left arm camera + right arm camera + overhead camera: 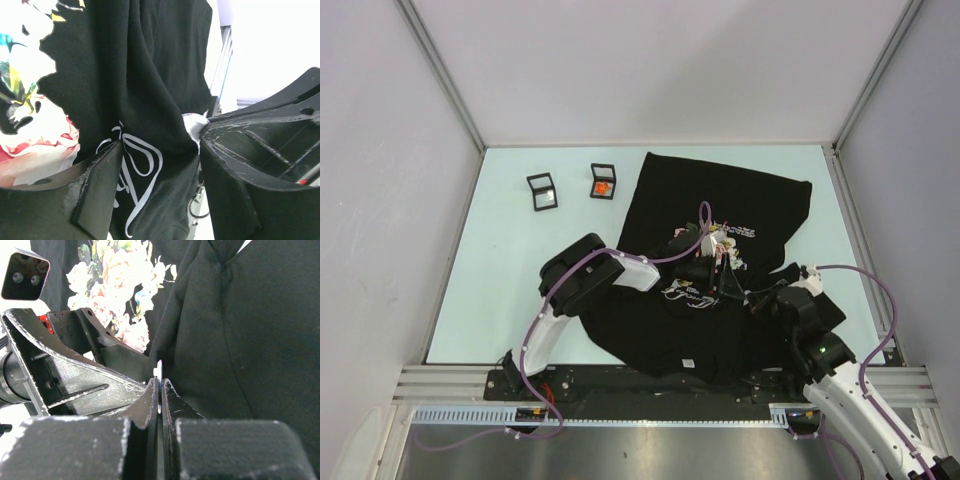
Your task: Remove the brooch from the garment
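The garment (720, 195), a black T-shirt with a rose print and white lettering, lies rumpled on the table. My right gripper (160, 382) is shut on a thin silvery edge of the brooch (159, 367), which stands out from a raised fold of the shirt (240, 340). My left gripper (160, 150) has its fingers (95, 185) apart on either side of a fold of the shirt (150, 75) with white lettering. A small white piece (194, 122) shows at its right fingertip. In the top view both grippers meet at the print, left (718, 268) and right (745, 293).
Two small black open boxes stand at the far left of the table, one empty-looking (542, 190) and one holding something orange (603, 181). The left arm's finger (85, 385) lies close beside my right gripper. White walls enclose the table.
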Motion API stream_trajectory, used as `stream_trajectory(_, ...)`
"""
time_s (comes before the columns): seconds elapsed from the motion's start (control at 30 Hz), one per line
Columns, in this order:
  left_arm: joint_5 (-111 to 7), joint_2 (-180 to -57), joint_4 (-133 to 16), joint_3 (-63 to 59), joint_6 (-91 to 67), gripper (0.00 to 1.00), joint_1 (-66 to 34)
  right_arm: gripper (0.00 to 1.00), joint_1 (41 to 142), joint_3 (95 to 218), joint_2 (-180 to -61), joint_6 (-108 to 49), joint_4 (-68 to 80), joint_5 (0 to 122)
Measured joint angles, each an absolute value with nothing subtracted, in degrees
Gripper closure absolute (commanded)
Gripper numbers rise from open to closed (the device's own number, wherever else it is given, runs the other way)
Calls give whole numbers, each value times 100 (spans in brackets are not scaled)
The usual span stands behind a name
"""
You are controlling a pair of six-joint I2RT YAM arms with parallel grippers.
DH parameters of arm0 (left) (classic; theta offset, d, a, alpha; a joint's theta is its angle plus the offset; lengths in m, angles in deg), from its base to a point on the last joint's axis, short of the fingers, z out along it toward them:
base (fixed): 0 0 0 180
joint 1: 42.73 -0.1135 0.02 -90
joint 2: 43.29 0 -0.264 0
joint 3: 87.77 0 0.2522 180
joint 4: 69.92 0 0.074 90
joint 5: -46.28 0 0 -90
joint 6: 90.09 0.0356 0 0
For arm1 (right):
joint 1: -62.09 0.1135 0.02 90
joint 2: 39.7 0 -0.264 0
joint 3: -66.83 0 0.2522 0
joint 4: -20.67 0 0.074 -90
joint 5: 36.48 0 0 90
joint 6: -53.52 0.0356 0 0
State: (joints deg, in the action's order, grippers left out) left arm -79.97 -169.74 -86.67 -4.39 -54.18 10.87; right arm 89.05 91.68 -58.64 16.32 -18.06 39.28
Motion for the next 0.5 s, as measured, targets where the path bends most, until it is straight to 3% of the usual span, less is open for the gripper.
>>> stream_trajectory(0.2, -8041, -17090, -8903, -436, -5805, 40, 1079, 100, 8949, 9168, -5864, 1599, -1815, 3834)
stream_trajectory(0.5, -7997, -17144, -8892, -417, -5901, 41, 1076, 100, 9041, 9164, -5947, 1577, -1769, 3827)
